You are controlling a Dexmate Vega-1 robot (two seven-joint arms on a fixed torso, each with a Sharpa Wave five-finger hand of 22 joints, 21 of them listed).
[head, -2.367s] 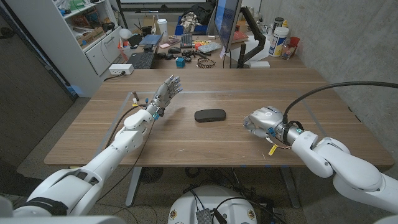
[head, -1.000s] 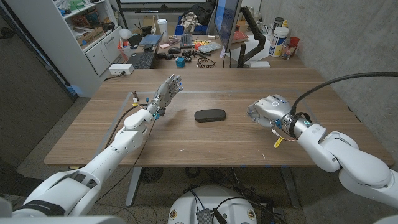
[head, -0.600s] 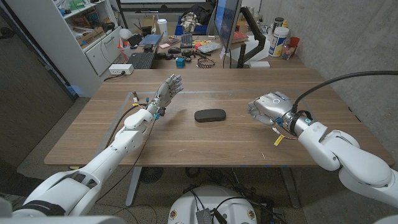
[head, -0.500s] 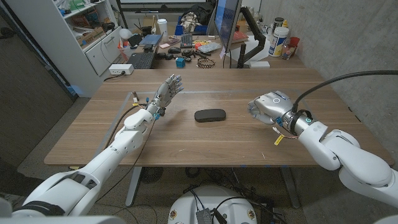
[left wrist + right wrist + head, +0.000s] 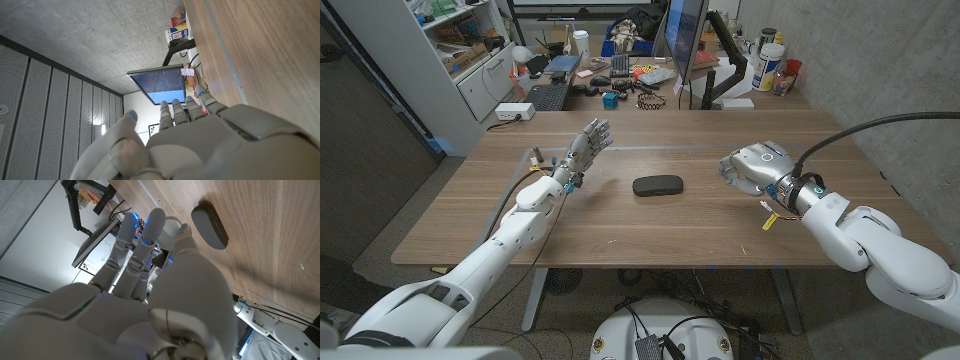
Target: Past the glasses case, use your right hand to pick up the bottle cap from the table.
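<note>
Meanwhile, at the left of the head view, the left hand (image 5: 588,143) is standing over the wooden table (image 5: 650,225) with its fingers straight and apart, holding nothing; it is sitting where it was in all the earlier frames, and in its own wrist view (image 5: 200,140) the fingers are reaching out side by side toward a lit monitor (image 5: 162,85) beyond the table's far edge.

Moving toward the middle, the glasses case (image 5: 657,185) is lying closed on the wood, untouched and unmoved.

Further right, the right hand (image 5: 752,165) is the one part that is changing. Over the last couple of seconds it has been rising off the table and travelling away from the robot, so that it is now hanging above the wood, well apart from the case and level with it or a little beyond. In the right wrist view its fingers (image 5: 131,245) are lying fairly straight and close together, and the case (image 5: 210,226) is showing past them. Whether they are pinching anything I cannot tell.

As for the bottle cap, I cannot pick it out on the table; it may be too small or hidden by the hand. Judging by the lift, the hand is either carrying it already or relocating to search farther back.
</note>
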